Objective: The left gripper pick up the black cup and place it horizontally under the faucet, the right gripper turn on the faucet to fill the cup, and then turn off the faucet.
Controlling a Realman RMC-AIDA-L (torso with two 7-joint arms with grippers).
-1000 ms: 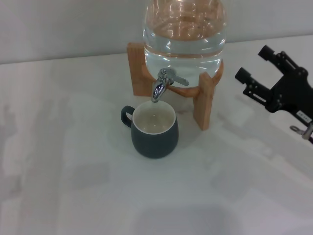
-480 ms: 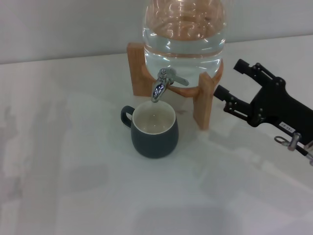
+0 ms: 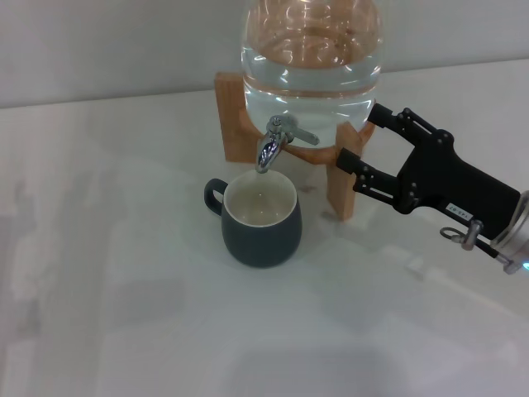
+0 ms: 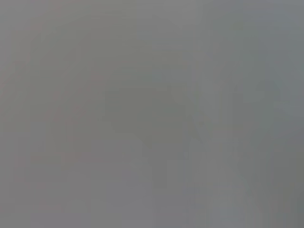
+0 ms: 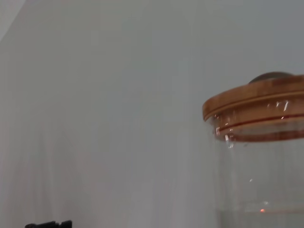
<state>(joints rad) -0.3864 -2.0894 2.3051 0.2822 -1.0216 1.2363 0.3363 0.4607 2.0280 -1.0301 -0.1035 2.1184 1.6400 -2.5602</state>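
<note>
Nearest to us in the head view is the bare white desk point(image 3: 124, 331), and on it the black cup point(image 3: 259, 219) stands upright, cream inside showing, its small loop handle turned away from the right end effector point(image 3: 358, 137). The cup sits well to that end effector's left and a little nearer us, clear of both its fingers. Straight above the cup's mouth we see the downturned chrome spout of the faucet point(image 3: 278, 141), whose short lever handle points toward the right end effector and stops short of it, with a gap between lever and fingertips.

The right end effector reaches in from the right side at a slant, black body with a small white label and a silver wrist behind it. Its two thin fingers are spread wide apart and grip nothing; the nearer finger lies in front of the wooden stand point(image 3: 343, 178), across its right leg, and the farther finger ends by the lower wall of the clear water jar point(image 3: 312, 58). We cannot tell whether either finger touches wood or glass.

Behind the faucet the jar rests in the stand, water partly filling it. In the right wrist view we see the jar's wooden lid point(image 5: 254, 102) against a plain grey wall.

The left end effector appears in none of our views; the left wrist view is only featureless grey
</note>
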